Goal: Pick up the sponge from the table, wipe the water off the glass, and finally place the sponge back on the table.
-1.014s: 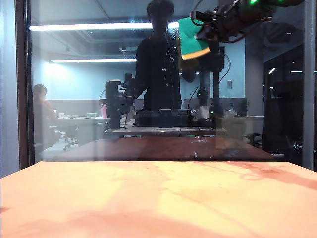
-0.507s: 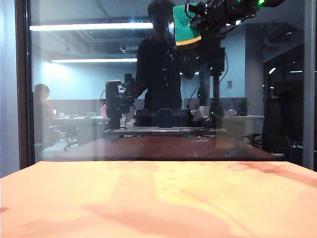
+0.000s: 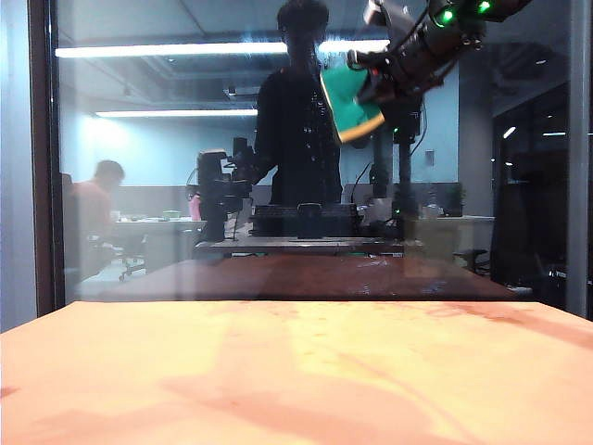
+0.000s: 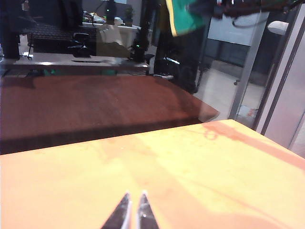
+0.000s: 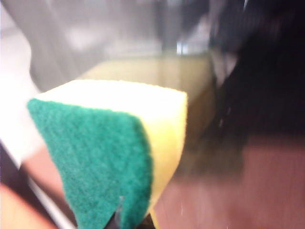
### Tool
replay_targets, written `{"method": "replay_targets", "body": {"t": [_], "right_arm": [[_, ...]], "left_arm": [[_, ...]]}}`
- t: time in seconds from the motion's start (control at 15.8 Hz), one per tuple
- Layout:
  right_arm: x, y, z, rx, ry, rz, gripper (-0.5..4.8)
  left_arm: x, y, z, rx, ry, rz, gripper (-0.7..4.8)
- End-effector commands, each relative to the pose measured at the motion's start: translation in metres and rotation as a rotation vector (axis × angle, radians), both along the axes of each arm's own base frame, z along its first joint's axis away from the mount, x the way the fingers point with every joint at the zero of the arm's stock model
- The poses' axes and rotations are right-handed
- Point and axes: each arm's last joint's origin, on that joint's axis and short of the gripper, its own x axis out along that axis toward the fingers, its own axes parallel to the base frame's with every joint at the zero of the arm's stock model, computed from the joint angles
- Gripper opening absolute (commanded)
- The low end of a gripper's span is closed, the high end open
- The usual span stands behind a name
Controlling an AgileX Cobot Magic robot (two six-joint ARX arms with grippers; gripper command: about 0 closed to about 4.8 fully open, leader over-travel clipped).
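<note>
High against the glass [image 3: 185,185], the right gripper [image 3: 378,82] holds the sponge [image 3: 350,100] up at the pane, its jaws clamped on one end of the sponge so the free end can meet the surface. The arm reaches in from the upper right of the exterior view, and the sponge sits just beside the dark reflected figure, well above the table [image 3: 296,371]. That height suits the job: the water [image 3: 320,102], seen only as faint whitish specks around the sponge, lies on the upper part of the pane, so the sponge has to be carried there instead of working low. In the exterior view the sponge is tilted, its long axis running from upper left down to lower right, green scouring layer uppermost and the pale foam edge along the lower side. The right wrist view, blurred, shows the sponge [image 5: 114,152] close to the pane with the green face turned toward the camera and the cream body beyond it; whether foam is actually touching the pane cannot be told. The left gripper [image 4: 133,212] rests low over the table with its fingertips nearly together and nothing between them, kept clear of the wiping arm. The wipe looks to be under way, with the return to the table not yet done.
</note>
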Motion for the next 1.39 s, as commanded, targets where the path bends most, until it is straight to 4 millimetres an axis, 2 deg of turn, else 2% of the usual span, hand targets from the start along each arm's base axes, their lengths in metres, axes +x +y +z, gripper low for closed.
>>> {"method": "replay_targets", "body": {"t": [0.06, 0.25, 0.38, 0.76, 0.95, 1.14, 1.39], "right_arm": [[0.001, -0.004, -0.01, -0.04, 0.081, -0.007, -0.09], [0.003, -0.005, -0.001, -0.019, -0.003, -0.007, -0.09], [0.002, -0.006, 0.014, 0.011, -0.123, -0.01, -0.09], [-0.001, -0.007, 0.053, 0.064, -0.339, -0.015, -0.09], [-0.004, -0.008, 0.07, 0.077, -0.391, -0.017, -0.09], [-0.002, -0.007, 0.064, 0.068, -0.354, -0.009, -0.09], [0.009, -0.003, 0.033, 0.033, -0.184, 0.042, -0.09]], "left_arm": [[0.0, 0.0, 0.001, 0.001, -0.007, 0.003, 0.24], [0.0, 0.0, 0.001, 0.001, -0.007, 0.003, 0.24], [0.0, 0.0, 0.001, 0.001, -0.005, 0.003, 0.24], [0.0, 0.0, 0.0, 0.001, -0.005, 0.003, 0.24], [0.0, 0.0, 0.0, 0.001, -0.005, 0.005, 0.24], [0.0, 0.001, 0.0, -0.001, -0.004, 0.026, 0.24], [0.0, 0.001, 0.0, -0.001, -0.003, 0.026, 0.24]]}}
